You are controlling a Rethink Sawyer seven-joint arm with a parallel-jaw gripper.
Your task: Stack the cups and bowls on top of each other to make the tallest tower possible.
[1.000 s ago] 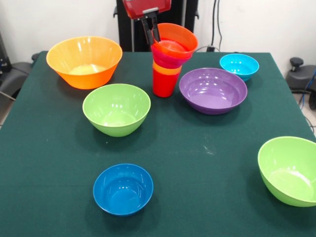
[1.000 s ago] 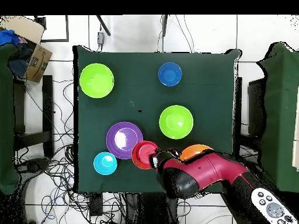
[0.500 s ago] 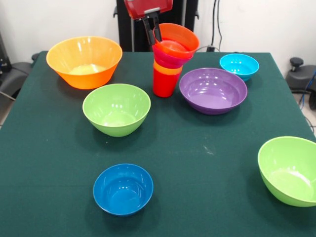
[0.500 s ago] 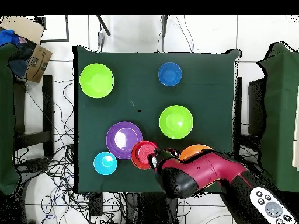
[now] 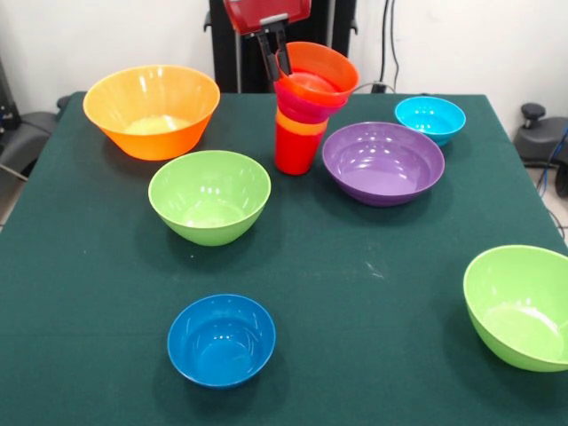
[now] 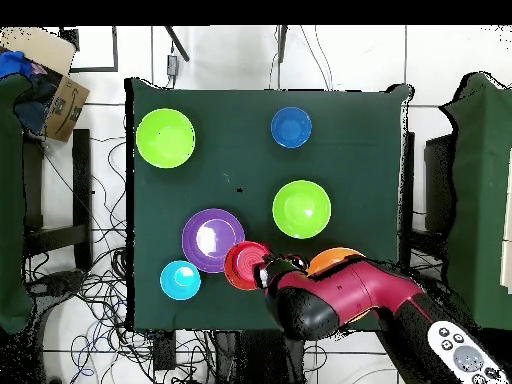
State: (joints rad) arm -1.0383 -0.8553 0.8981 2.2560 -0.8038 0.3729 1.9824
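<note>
The tower (image 5: 302,111) stood near the worktop's (image 5: 373,302) far edge, just beside the purple bowl (image 5: 382,162): a red cup (image 5: 294,152) at the base, an orange cup above, then a pink bowl and a tilted orange bowl (image 5: 321,67). My fingers (image 5: 274,56) were clamped on that top bowl's rim.

A dark green cloth covers the table (image 5: 373,355). Behind it, a white wall (image 5: 106,35); cables (image 6: 90,290) litter the tiled floor (image 6: 230,55); a cardboard box (image 6: 55,85) sits nearby.
</note>
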